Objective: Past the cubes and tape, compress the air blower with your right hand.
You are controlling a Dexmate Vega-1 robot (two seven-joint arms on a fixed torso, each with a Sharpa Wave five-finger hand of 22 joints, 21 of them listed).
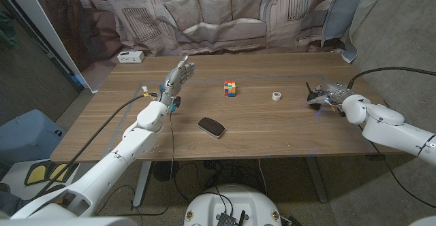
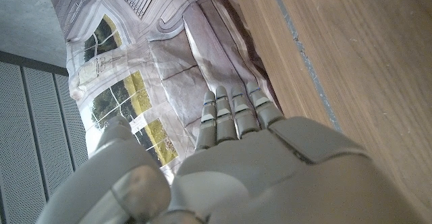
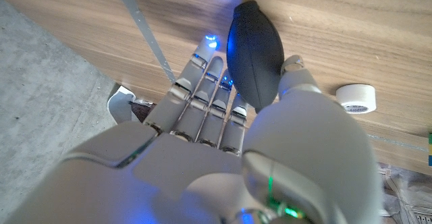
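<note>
The black air blower [image 1: 314, 99] lies near the table's right edge, past the colourful cube stack [image 1: 230, 88] and the small white tape roll [image 1: 276, 95]. My right hand [image 1: 332, 91] is around it. In the right wrist view the blower's bulb [image 3: 255, 48] sits between the fingers [image 3: 202, 96] and the thumb, both touching it, and it looks long and oval. The tape roll [image 3: 356, 98] lies just beyond the thumb. My left hand [image 1: 176, 77] is raised over the table's left part with its fingers apart, holding nothing. Its palm [image 2: 270, 163] shows in the left wrist view.
A flat black oval object [image 1: 211, 126] lies near the front middle of the wooden table [image 1: 272, 134]. A white box [image 1: 131, 56] sits at the back left corner. A printed curtain hangs behind the table. A cable runs to my right arm.
</note>
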